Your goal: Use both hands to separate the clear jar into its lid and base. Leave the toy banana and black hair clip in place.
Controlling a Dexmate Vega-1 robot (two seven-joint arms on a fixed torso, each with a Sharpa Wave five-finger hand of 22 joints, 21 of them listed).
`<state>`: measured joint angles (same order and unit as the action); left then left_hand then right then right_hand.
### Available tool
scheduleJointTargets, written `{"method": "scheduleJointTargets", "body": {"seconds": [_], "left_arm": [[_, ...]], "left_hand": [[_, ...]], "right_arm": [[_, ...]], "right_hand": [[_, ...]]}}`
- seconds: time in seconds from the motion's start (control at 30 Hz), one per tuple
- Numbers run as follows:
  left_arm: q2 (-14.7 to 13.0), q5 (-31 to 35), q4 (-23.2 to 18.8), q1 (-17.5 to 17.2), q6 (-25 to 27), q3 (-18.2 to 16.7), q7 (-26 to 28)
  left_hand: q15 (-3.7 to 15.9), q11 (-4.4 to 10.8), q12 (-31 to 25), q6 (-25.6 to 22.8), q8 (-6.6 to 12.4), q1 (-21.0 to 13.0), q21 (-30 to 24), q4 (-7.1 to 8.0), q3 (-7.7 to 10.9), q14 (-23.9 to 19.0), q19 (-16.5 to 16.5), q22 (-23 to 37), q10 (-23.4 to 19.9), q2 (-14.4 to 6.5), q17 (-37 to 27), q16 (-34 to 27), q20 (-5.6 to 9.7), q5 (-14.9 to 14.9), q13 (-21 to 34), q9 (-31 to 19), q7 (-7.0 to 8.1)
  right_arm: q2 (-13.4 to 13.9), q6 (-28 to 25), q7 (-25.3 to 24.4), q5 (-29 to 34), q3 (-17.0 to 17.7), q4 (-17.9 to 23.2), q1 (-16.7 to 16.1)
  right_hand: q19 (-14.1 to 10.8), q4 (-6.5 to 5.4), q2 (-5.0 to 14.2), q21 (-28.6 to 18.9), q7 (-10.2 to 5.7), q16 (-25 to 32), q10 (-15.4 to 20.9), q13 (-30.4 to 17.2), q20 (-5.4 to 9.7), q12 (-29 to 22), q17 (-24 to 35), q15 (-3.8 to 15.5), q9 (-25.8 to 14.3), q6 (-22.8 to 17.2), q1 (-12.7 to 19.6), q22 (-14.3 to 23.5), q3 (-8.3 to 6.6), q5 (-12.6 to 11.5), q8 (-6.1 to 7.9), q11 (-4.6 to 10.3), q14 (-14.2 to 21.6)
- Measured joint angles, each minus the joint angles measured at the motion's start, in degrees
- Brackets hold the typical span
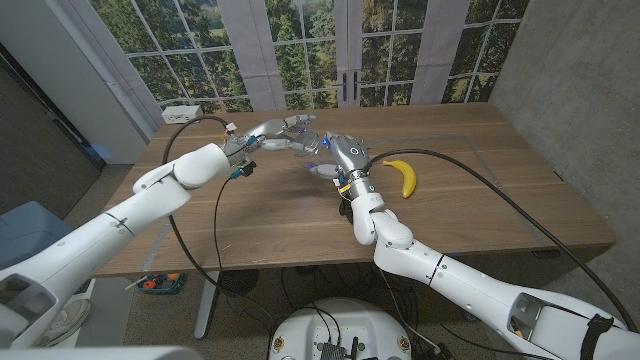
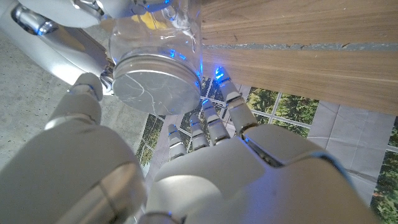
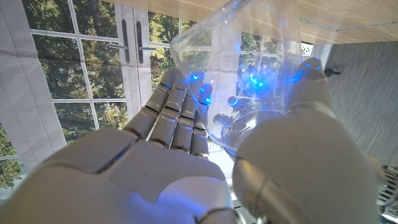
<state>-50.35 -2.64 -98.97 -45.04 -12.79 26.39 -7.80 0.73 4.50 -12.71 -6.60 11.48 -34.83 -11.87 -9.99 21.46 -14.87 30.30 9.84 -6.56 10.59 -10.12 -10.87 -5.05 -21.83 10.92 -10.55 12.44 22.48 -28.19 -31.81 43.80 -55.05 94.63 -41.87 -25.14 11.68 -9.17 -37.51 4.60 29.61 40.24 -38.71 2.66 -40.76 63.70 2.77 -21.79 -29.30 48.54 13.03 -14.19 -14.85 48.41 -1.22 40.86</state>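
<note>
Wooden table (image 1: pixel 300 210): banana (image 1: pixel 403 177) in head view; left wrist shows jar lid (image 2: pixel 155 84).

Head cam sits high, looking down over the wooden table (image 1: pixel 300 215) toward the windows at 12 o'clock, arms coming in from 7 and 5. Both wrist cams are flipped and super close, peering past their own hand's palm. All three share the clear jar (image 1: pixel 318 160) (image 2: pixel 155 62) (image 3: pixel 249 68) mid-table.

Wooden table (image 1: pixel 300 215), paned windows (image 1: pixel 300 45) onto green trees, grey wall (image 1: pixel 575 70), pale curtains (image 1: pixel 250 40)
</note>
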Motion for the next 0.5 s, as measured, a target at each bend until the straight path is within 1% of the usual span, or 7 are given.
{"method": "scheduleJointTargets", "body": {"seconds": [0.07,0.17,0.2,0.3,0.33,0.43,0.5], "left_arm": [[0.17,0.35,0.17,0.07,-0.27,0.13,0.2],[0.32,1.1,0.33,0.13,-0.62,0.28,0.64],[0.32,1.58,0.33,0.13,-0.69,0.28,0.91],[0.8,2.23,0.6,0.32,-0.77,0.77,1.16],[0.8,2.31,0.6,0.32,-0.78,0.77,1.19],[0.94,3.03,0.67,0.44,-0.87,1.03,1.37],[0.94,3.4,0.67,0.44,-0.94,1.03,1.43]], "left_hand": [[0.33,0.25,-0.16,-1.12,0.02,-2.02,-0.22,-0.06,-0.27,-1.15,1.08,0.0,-0.69,-0.61,0.0,0.0,0.45,-0.46,0.0,0.0,-0.04],[1.49,0.62,-0.16,-2.92,0.44,-6.41,-0.43,-0.06,-0.27,-3.02,3.06,0.05,-1.81,-2.3,-0.01,0.0,2.43,-0.55,0.0,0.0,0.03],[1.53,0.7,-0.16,-3.61,0.56,-7.86,-0.43,-0.06,-0.27,-3.61,3.64,0.12,-2.31,-2.81,0.0,0.0,3.02,-0.26,0.0,0.0,-0.03],[1.68,0.57,-0.16,-5.75,1.11,-11.31,-0.65,-0.06,-0.28,-5.27,5.24,0.18,-3.93,-3.7,-0.01,-0.27,4.09,1.78,0.0,-0.27,0.06],[1.71,0.28,-0.39,-6.35,1.11,-12.29,-0.65,-0.06,-0.29,-5.67,5.81,0.18,-4.32,-4.09,-0.01,-0.27,4.15,2.61,0.0,-0.27,0.07],[1.72,0.27,-0.55,-8.44,1.73,-14.71,-0.86,0.14,0.03,-7.23,7.35,0.16,-5.92,-5.05,-0.01,-0.62,4.68,4.98,0.01,-0.27,0.06],[1.8,0.31,-0.77,-10.06,2.02,-16.0,-1.04,0.09,0.08,-8.44,8.26,0.12,-7.15,-5.58,-0.01,-0.67,5.18,6.5,0.11,-0.49,-0.4]], "right_arm": [[-0.05,0.1,-0.03,0.0,0.0,-0.09,0.04],[-0.09,0.19,-0.06,0.0,0.0,-0.18,0.06],[-0.11,0.19,-0.06,0.0,0.0,-0.25,0.07],[-0.13,0.72,-0.18,-0.06,0.06,-0.37,0.07],[-0.14,0.72,-0.18,-0.06,0.08,-0.4,0.07],[-0.15,0.91,-0.28,-0.17,0.17,-0.59,0.07],[-0.16,0.91,-0.28,-0.17,0.22,-0.72,0.07]], "right_hand": [[0.0,0.0,0.0,-0.21,0.0,0.0,0.0,0.0,0.0,0.01,0.03,-0.01,0.18,0.0,0.0,0.0,0.0,0.0,-0.06,0.0,0.01],[0.0,0.0,0.0,-0.39,0.0,-0.01,0.01,-0.37,0.0,0.05,0.13,-0.2,0.27,0.0,0.0,0.0,0.0,0.0,0.08,-0.01,0.2],[0.0,0.0,0.0,-0.43,0.0,-0.01,0.12,-0.37,0.0,0.05,0.13,-0.2,0.28,0.0,0.0,0.0,0.0,0.0,0.12,-0.12,0.2],[0.0,0.25,0.0,-0.62,0.33,-0.01,0.32,-0.37,0.0,0.05,0.39,-0.2,0.27,-0.33,0.0,-0.19,-0.25,0.0,0.12,-0.32,0.2],[0.0,0.24,0.0,-0.65,0.41,-0.01,0.32,-0.37,0.0,0.05,0.42,-0.2,0.27,-0.41,0.0,-0.26,-0.25,0.0,0.12,-0.32,0.2],[0.0,0.25,0.0,-0.67,0.42,-0.25,0.33,-0.37,0.0,0.05,0.47,-0.2,0.27,-0.42,0.0,-0.26,-0.25,0.0,0.12,-0.33,0.2],[0.0,0.25,0.0,-0.86,0.71,-0.4,0.51,-0.37,0.0,0.06,0.54,-0.2,0.27,-0.71,0.0,-0.26,-0.25,0.0,0.12,-0.51,0.2]]}}
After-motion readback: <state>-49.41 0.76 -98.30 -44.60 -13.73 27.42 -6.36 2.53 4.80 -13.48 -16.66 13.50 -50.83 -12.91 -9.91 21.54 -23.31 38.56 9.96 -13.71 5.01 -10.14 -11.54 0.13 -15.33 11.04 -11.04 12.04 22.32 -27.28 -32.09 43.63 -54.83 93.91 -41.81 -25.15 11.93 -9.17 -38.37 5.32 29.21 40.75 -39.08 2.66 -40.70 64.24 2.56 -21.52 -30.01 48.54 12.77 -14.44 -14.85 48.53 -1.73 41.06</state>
